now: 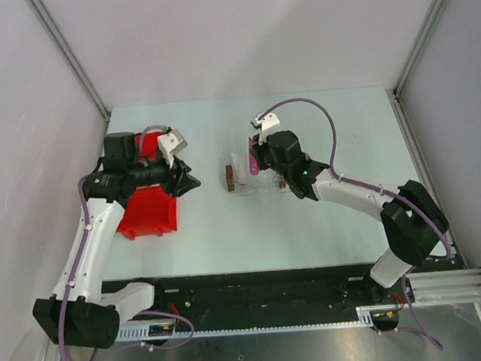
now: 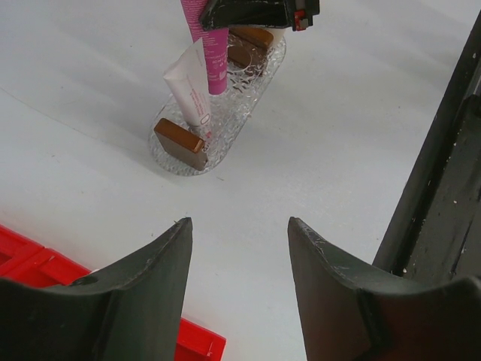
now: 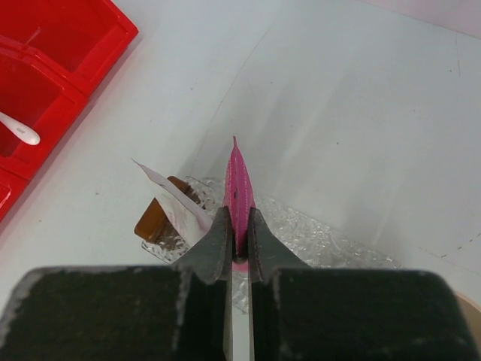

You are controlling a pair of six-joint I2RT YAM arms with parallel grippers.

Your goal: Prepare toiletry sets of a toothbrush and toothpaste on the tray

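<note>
Toothpaste tube (image 3: 238, 177), pink, clamped in right claw (image 3: 239, 226) over tray (image 3: 331, 244); left claw (image 2: 239, 226) parted, empty

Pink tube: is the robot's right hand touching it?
Touching. The right wrist view shows the right hand shut on the pink tube, pressed against both its sides with no gap.

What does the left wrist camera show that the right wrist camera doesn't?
Only left wrist: the open left gripper and the second dark brown block of the clear plastic tray. Only right wrist: a thin white item, perhaps a toothbrush, lying in the red divided bin. Both: the tray, the leaning white squeeze tube and the magenta-pink tube pinched by the right gripper.
</note>
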